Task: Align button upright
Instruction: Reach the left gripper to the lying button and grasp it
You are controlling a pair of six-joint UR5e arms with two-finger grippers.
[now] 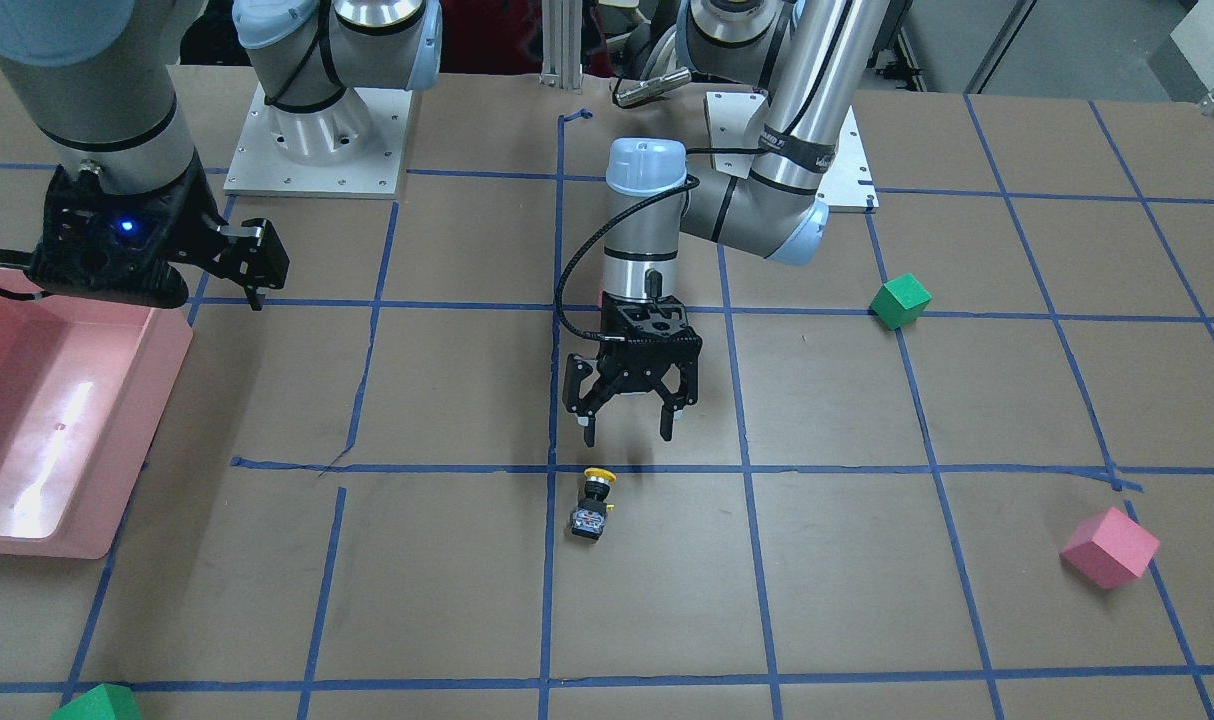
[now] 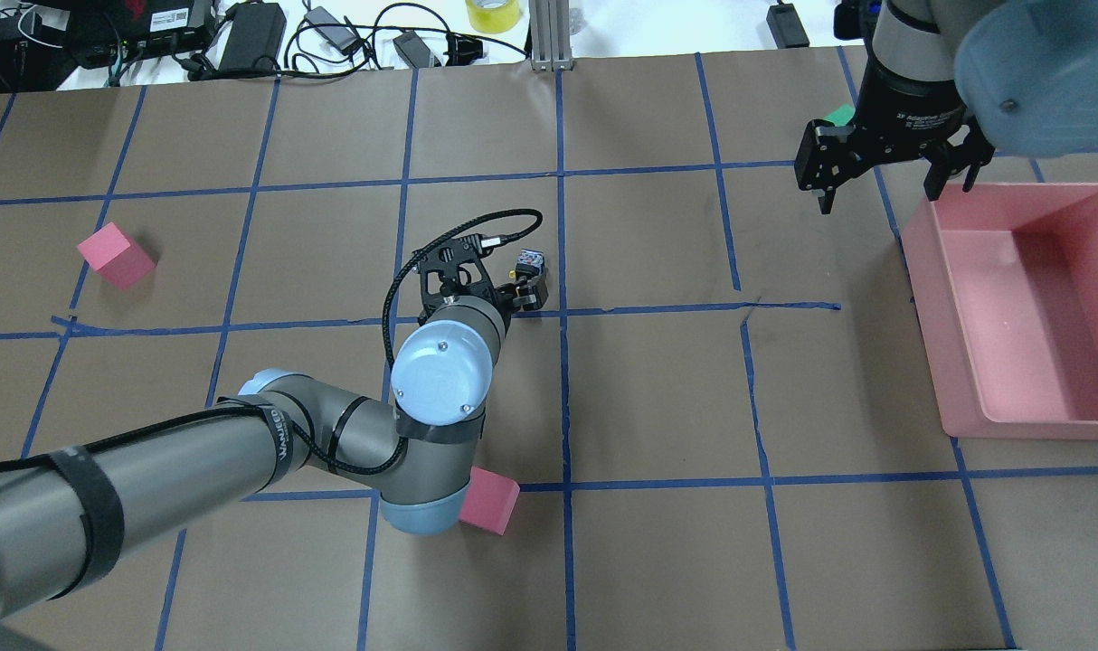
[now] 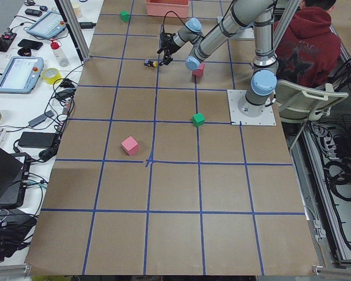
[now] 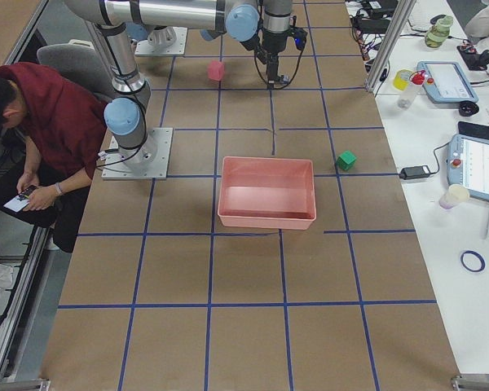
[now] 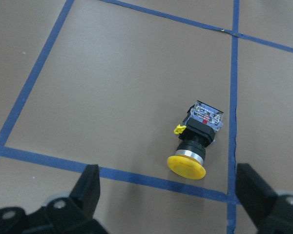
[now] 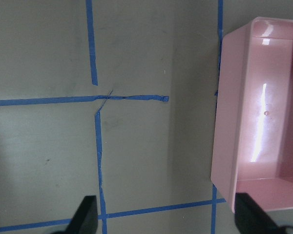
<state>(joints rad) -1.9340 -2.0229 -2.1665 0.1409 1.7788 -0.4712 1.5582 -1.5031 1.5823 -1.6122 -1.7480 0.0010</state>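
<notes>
Yellow domed cap, thin silver ring under it, black collar, black block ending in a clear-grey terminal face with a red mark, and a small yellow tab on one side: that is the small push-button switch [image 5: 195, 141]. It lies on its side on the brown paper-covered desk [image 1: 367, 600], not upright. The cap's rim sits just beside a blue tape line and the terminal end points away from it. A crossing tape line runs close along one flank.

Left pincer [image 1: 628, 433], black and two-fingered, hangs pointing down above the desk near the button's cap end. Its fingers are spread wide and hold nothing. In the wrist view the button lies between and beyond the two fingertips, clear of both.

Right pincer [image 2: 879, 194] is well apart, above the desk beside the rim of a pink plastic tray [image 2: 927, 316]. Its fingers are also spread and empty.
</notes>
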